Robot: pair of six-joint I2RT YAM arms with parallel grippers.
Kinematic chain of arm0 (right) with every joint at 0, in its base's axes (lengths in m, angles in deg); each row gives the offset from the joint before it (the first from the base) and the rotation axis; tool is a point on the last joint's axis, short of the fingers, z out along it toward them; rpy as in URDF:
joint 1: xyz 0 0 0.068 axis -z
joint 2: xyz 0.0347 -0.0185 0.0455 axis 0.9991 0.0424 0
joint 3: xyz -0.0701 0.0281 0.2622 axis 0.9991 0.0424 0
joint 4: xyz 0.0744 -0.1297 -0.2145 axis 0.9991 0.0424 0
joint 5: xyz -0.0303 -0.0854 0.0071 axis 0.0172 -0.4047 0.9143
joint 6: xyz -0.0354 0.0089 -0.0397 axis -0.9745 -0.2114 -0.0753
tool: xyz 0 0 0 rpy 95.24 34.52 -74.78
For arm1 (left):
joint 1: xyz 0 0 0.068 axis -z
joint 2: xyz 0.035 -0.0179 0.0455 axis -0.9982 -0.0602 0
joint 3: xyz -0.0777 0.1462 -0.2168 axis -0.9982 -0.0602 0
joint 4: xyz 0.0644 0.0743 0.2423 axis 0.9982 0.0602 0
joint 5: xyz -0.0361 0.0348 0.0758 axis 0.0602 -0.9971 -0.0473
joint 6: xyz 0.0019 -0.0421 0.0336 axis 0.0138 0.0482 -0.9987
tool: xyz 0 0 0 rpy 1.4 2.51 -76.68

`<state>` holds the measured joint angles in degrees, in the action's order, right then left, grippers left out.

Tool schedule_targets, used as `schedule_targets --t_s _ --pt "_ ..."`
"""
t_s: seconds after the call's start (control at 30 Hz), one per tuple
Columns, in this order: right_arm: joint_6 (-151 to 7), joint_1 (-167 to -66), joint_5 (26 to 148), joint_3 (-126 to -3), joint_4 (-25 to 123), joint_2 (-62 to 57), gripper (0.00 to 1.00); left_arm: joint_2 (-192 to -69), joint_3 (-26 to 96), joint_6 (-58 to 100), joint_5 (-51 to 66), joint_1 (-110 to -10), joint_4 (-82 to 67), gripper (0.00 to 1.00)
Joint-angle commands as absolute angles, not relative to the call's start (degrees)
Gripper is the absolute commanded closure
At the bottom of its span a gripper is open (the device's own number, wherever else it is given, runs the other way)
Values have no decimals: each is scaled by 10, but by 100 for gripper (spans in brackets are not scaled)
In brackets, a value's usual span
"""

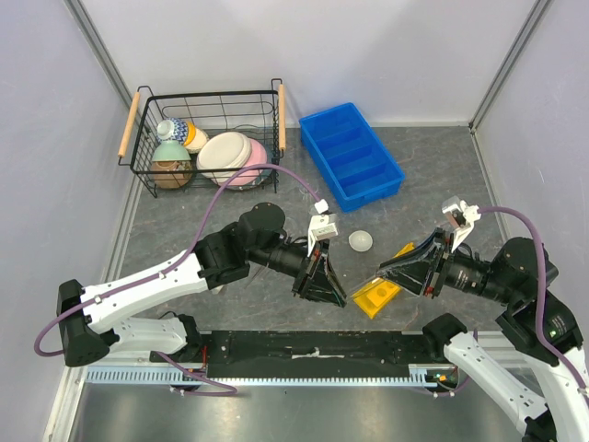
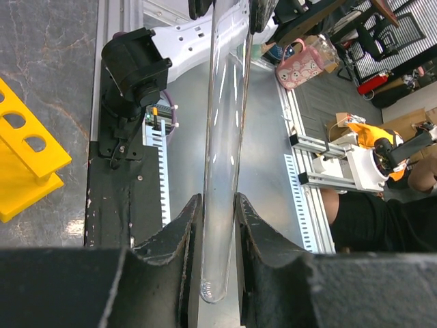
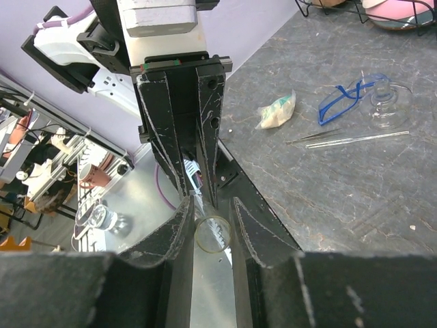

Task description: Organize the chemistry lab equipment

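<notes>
On grey mottled tabletop [image 1: 184, 230], lilac walls [image 1: 55, 110], yellow rack [image 1: 377, 296], blue bin [image 1: 352, 155]

Tableware, containers and sundries on a grey table.
Black wire basket [image 1: 207, 94] with two wooden handles, at the far left of the grey stone-patterned table top [image 1: 184, 235]. It holds a white bowl [image 1: 224, 150] against a pink bowl [image 1: 258, 168], a green-and-brown cup [image 1: 171, 164], a blue-and-white cup [image 1: 170, 129] and a cream cup [image 1: 196, 139]. Blue plastic tray [image 1: 354, 152], divided into compartments, just right of the basket. Blue-framed safety glasses [image 3: 345, 96] and a small crumpled packet [image 3: 276, 111] lie on the table, apart. Pink patterned mug [image 2: 307, 60], off the table.
</notes>
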<state>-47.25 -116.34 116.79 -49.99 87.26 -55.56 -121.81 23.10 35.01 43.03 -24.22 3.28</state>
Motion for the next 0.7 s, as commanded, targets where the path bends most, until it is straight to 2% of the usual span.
schedule_targets --t_s 0.0,0.03,0.1,0.13,0.27,0.37,0.5,0.67 --pt "-486 -1166 1147 -514 881 -555 80 -1213 263 338 420 -248 29 73" --pt "-487 -1166 1143 -515 882 -551 81 -1214 264 335 412 -248 34 63" --pt "-494 -1166 1123 -521 891 -548 82 -1219 270 332 403 -248 48 51" --pt "-499 -1166 1113 -526 895 -542 83 -1219 271 329 390 -248 54 40" --pt "-525 -1166 1034 -557 936 -520 83 -1225 282 315 314 -248 117 15" --pt "-546 -1166 985 -579 968 -497 85 -1227 286 303 227 -248 158 11" --pt "-573 -1166 838 -612 1013 -456 85 -1218 275 302 107 -248 216 11" --pt "-582 -1166 661 -640 1072 -403 85 -1198 230 305 48 -248 236 11"
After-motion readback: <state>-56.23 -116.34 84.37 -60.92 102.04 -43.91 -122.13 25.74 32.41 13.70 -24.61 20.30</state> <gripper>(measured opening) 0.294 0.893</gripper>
